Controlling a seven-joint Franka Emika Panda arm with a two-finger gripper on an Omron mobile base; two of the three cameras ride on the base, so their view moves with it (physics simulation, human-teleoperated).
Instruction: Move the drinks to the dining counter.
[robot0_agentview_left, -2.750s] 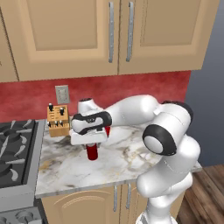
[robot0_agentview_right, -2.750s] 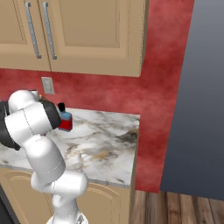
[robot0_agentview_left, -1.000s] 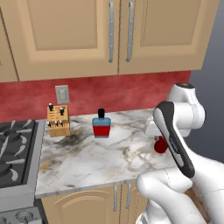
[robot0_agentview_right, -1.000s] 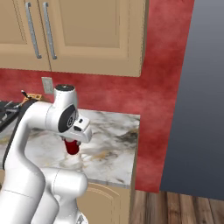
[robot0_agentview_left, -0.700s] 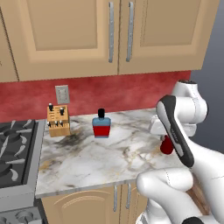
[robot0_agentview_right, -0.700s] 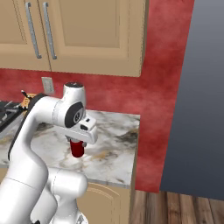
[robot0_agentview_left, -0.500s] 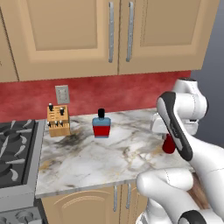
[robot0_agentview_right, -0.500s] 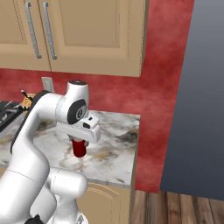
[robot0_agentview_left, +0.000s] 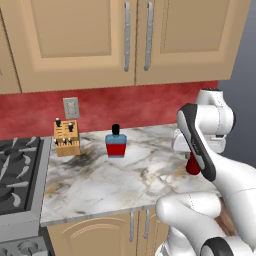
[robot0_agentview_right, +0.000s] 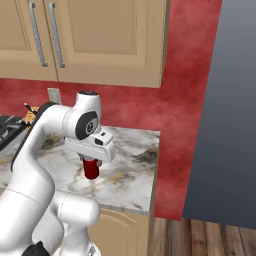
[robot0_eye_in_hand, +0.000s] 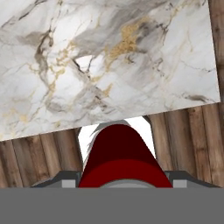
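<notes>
My gripper (robot0_agentview_right: 91, 164) is shut on the small dark-red can (robot0_agentview_right: 91, 170), holding it upright from above, just off the front edge of the marble worktop (robot0_agentview_right: 131, 165). From the left base the can (robot0_agentview_left: 193, 167) shows partly behind my forearm, with the gripper (robot0_agentview_left: 192, 161) on it. The hand view looks down along the can (robot0_eye_in_hand: 119, 151) at the worktop's edge and wooden floor (robot0_eye_in_hand: 39, 155). The blue bottle (robot0_agentview_left: 115, 144) with red label and black cap stands at the worktop's back. The dining counter is out of view.
A wooden knife block (robot0_agentview_left: 66, 138) stands at the back left by the wall socket. A stove (robot0_agentview_left: 15, 175) borders the worktop on the left. Wooden wall cabinets (robot0_agentview_left: 125, 40) hang above. A tall dark grey panel (robot0_agentview_right: 230, 125) rises right of the worktop.
The arm has swung right with the can in its grip, from beside the bottle to just off the worktop's front edge. The bottle and knife block stayed put.
</notes>
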